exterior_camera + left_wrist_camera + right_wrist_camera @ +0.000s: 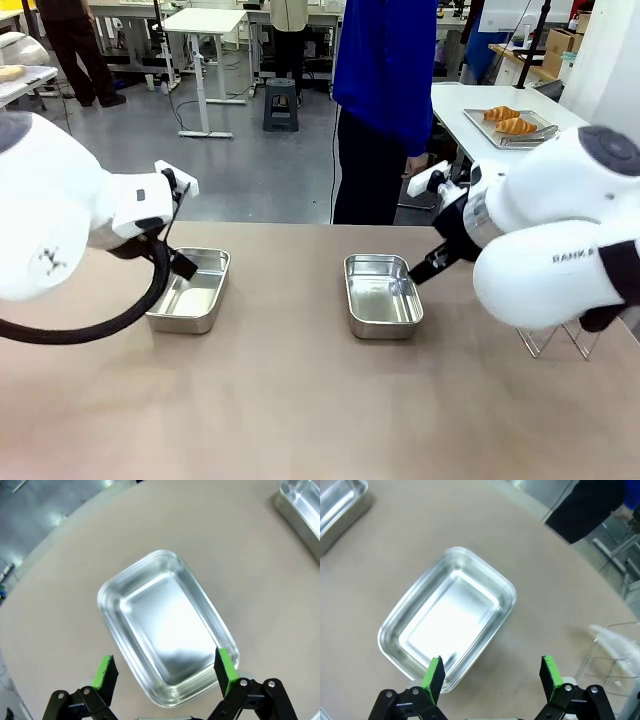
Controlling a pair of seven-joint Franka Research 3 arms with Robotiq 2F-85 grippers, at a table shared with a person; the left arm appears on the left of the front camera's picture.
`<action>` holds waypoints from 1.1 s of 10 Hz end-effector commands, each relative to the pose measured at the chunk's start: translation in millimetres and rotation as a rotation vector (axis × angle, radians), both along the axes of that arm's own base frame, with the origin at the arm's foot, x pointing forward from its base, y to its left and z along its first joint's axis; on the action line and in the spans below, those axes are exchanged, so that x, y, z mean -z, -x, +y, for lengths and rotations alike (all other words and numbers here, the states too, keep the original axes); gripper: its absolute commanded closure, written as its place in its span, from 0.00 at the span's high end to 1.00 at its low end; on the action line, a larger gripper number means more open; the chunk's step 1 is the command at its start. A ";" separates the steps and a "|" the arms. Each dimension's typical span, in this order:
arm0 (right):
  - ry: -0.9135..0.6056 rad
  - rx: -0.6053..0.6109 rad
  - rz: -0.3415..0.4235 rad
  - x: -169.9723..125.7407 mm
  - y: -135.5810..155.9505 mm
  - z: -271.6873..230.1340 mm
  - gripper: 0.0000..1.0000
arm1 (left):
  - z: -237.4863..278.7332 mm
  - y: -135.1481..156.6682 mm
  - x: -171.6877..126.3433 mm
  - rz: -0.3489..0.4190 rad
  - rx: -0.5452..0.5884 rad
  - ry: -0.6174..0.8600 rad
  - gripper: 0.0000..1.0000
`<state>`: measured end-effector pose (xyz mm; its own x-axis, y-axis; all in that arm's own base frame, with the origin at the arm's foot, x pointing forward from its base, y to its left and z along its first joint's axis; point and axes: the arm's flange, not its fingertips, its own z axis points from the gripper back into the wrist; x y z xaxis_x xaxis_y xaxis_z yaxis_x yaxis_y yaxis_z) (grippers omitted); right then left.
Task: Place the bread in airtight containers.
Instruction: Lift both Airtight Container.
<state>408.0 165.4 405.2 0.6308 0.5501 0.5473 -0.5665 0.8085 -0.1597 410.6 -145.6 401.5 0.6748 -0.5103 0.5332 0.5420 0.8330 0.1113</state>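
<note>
My left gripper (164,667) is open wide and holds nothing. It hangs above the left shiny steel tin with rounded corners (165,625). My right gripper (492,672) is open and empty too, above the right shiny steel tin (447,620). Both tins sit well apart on the brown table (300,400), with no lids on.

The two golden-brown curved croissants (510,120) lie on a flat metal tray (541,119) on a white table (470,100) far off to the right, behind the person in the blue top (385,70). I think they are too far for me. So I should wait with jaws wide, take each one softly round its middle, and lay it longways in a tin.

The front view tells me where the bread is. My wrist views look straight down into the tins and tell me the bottoms are bare.
</note>
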 end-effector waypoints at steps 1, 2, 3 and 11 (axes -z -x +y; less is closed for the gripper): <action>-0.065 0.015 -0.012 -79.5 -13.9 -19.0 1.00 | 39.3 -19.2 -79.7 0.037 0.066 0.105 1.00; -0.117 -0.004 -0.007 -111.1 -14.3 -35.8 1.00 | 59.0 -21.6 -110.4 0.038 0.110 0.139 1.00; -0.166 -0.032 0.000 -133.4 -17.4 -63.4 1.00 | 85.9 -22.7 -132.1 0.070 0.214 0.137 1.00; -0.561 -0.311 -0.155 -127.3 33.0 -313.5 1.00 | 274.0 40.7 -155.7 -0.177 0.604 0.383 1.00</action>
<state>367.8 -150.6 535.8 0.3889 0.3068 0.8687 -0.7779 0.6145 0.1313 368.7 149.1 566.5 0.2385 -0.5501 0.8003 0.9155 0.4022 0.0036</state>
